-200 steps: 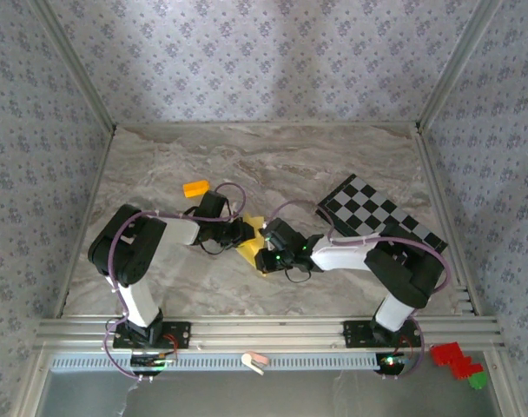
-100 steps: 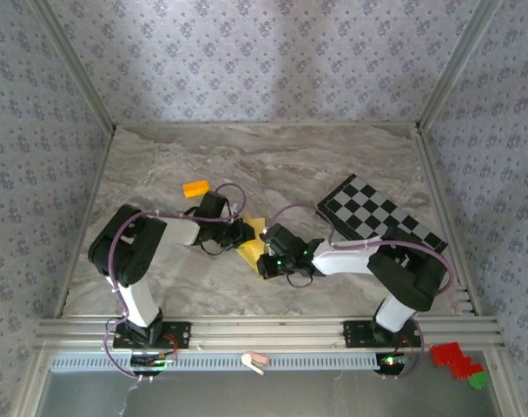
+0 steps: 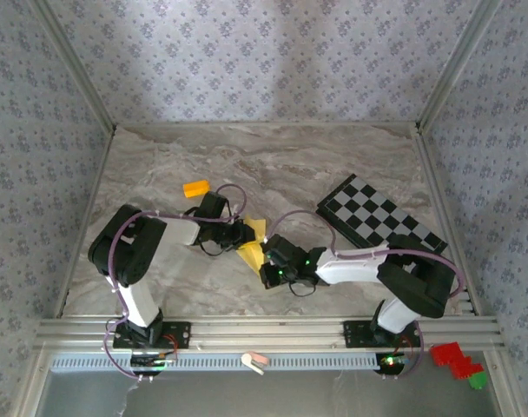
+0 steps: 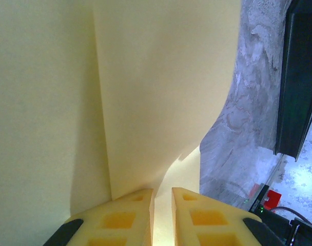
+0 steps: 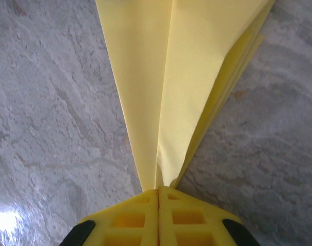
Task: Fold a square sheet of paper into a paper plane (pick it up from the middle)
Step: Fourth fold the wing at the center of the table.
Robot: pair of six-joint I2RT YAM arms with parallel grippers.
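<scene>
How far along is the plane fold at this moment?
Done: the paper is folded into a narrow, layered dart shape with a centre crease. In hand: the right gripper is shut on its pointed end; the left gripper is part open over another part of it. Left: probably final creasing and release, though hidden layers make that uncertain.

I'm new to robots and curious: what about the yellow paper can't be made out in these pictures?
Top view: the paper plane is tiny and partly covered by the left gripper and right gripper; creases unreadable.
Left wrist view: paper runs off top and left edges; outline lost.
Right wrist view: its far end is cut by the top edge; its tip hides between the fingers.
</scene>
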